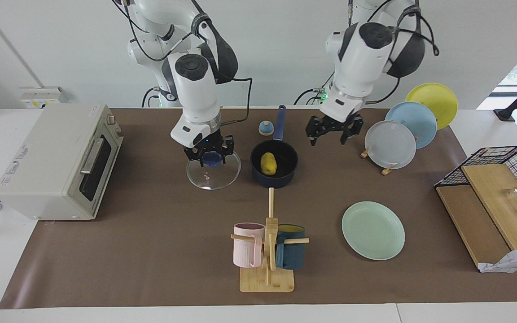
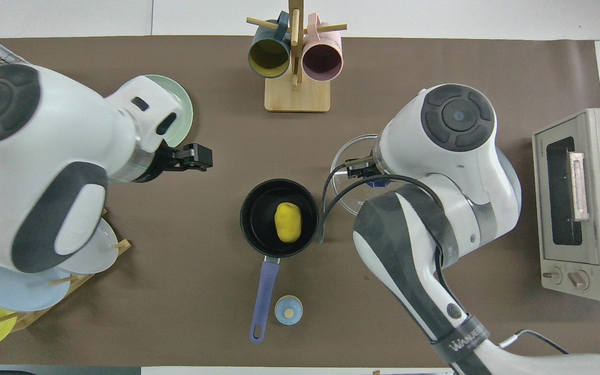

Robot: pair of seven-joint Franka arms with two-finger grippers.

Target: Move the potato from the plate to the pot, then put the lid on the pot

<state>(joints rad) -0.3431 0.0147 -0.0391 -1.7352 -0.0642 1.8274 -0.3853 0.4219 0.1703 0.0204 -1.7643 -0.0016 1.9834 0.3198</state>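
The yellow potato (image 1: pixel 268 163) lies inside the navy pot (image 1: pixel 285 154) in the middle of the table; it also shows in the overhead view (image 2: pixel 287 222), in the pot (image 2: pixel 258 208). The handle points toward the robots. The clear glass lid (image 1: pixel 213 178) is held in the air beside the pot toward the right arm's end; the overhead view shows only its edge (image 2: pixel 347 151). My right gripper (image 1: pixel 210 156) holds the lid up by its blue knob, fingers closed around it. My left gripper (image 1: pixel 334 131) hangs open and empty over the table between pot and plate rack. The mint plate (image 1: pixel 373 230) is bare.
A small blue-topped bell (image 1: pixel 265 128) sits by the pot's handle. A mug rack (image 1: pixel 267 251) stands farther from the robots than the pot. A toaster oven (image 1: pixel 61 161) is at the right arm's end. A plate rack (image 1: pixel 402 134) and wire basket (image 1: pixel 501 175) are at the left arm's end.
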